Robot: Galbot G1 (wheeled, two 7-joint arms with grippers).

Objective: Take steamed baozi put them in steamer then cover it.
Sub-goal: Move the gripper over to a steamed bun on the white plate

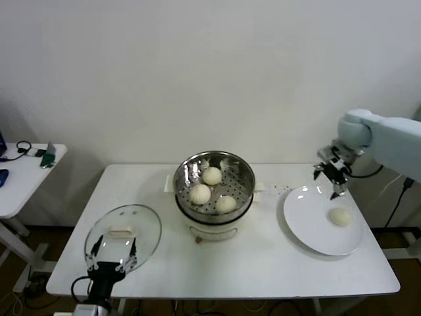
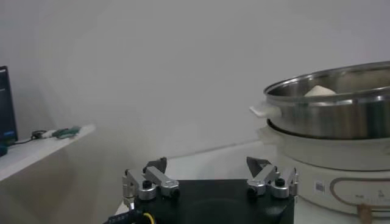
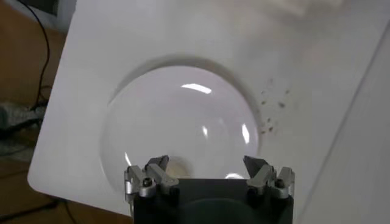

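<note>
A: One bun (image 1: 340, 216) is left on the plate (image 1: 309, 227); three sit in the steamer (image 1: 197, 172). I'd judge it soft and light, so pinch it gently across its sides.

B: And the right gripper (image 1: 334, 176)?

A: Above the plate's far edge, jaws apart, empty. The left gripper (image 1: 113, 255) waits open over the lid (image 1: 148, 227) on the surface (image 1: 263, 263).

B: Anything hidden?

A: In the right wrist view the gripper body covers most of the bun.
</note>
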